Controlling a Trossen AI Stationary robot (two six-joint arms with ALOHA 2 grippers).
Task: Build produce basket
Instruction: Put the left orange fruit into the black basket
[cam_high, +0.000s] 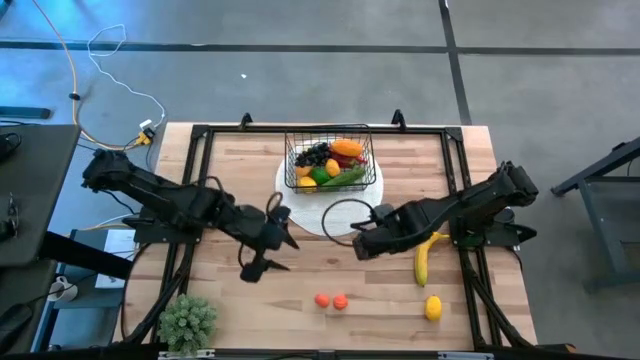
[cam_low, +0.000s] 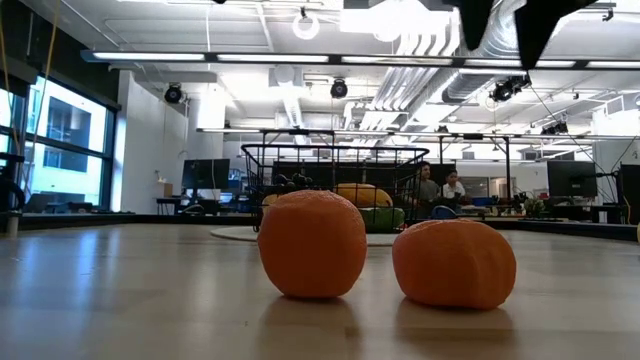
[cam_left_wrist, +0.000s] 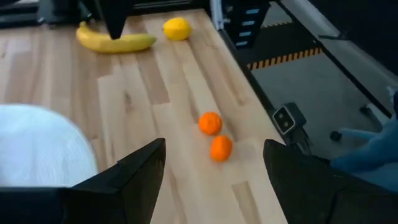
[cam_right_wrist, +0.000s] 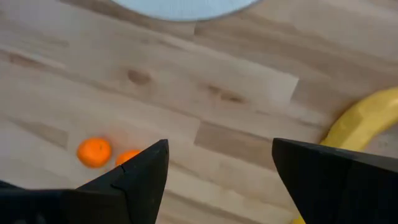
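Low view puts two orange pieces (cam_low: 313, 244) right in front of you, side by side and almost touching on the wooden table (cam_low: 120, 290); from above you find them at the near edge, with a lemon (cam_high: 433, 308) further right and a spiky potted plant (cam_high: 188, 320) at the near left corner. Next you meet the banana (cam_high: 424, 258), lying lengthwise just beside the right arm. Your right gripper (cam_high: 358, 240) hangs over bare wood near the plate's front edge, its fingers (cam_right_wrist: 134, 180) spread apart with nothing between them. Your left gripper (cam_high: 285, 232) hovers at mid-table just left of the plate, fingers (cam_left_wrist: 140, 171) likewise parted and empty. Between the two grippers you see a dark cable loop of the right arm above the round white plate's front edge. Farthest back, the black wire basket (cam_high: 330, 160) sits on that plate's far part, already holding dark grapes, green, yellow, orange and red produce. Beyond the table, two people sit in the room
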